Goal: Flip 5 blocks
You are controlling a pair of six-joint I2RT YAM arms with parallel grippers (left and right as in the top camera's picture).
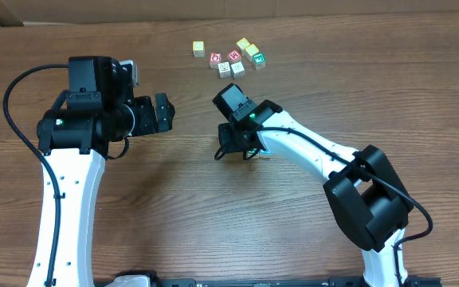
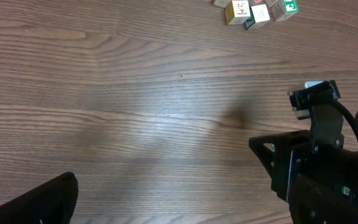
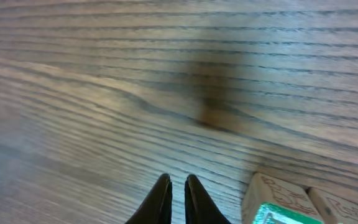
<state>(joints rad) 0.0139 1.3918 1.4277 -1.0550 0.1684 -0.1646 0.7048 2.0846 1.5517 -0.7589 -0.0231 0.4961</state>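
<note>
Several small letter blocks cluster at the back of the table: two whitish ones [image 1: 224, 68] [image 1: 237, 68] and a green-printed one [image 1: 259, 60] among them. Another green-faced block [image 3: 277, 204] lies just right of my right gripper [image 3: 178, 190], with a plain wooden cube [image 3: 347, 208] beside it. That gripper [image 1: 231, 151] is shut, holds nothing and hangs low over bare wood. In the overhead view this block [image 1: 262, 153] peeks out under the right arm. My left gripper [image 1: 162, 112] stands wide open and empty, to the left of the right arm. A blue-printed block can be made out under the right arm.
Red-faced cubes [image 1: 215, 58] [image 1: 233, 56] and yellow-faced cubes [image 1: 243, 45] [image 1: 252, 52] [image 1: 198, 49] sit in the same back cluster. In the left wrist view the right arm's black wrist [image 2: 319, 168] fills the right side, and the cluster [image 2: 260, 12] shows at the top.
</note>
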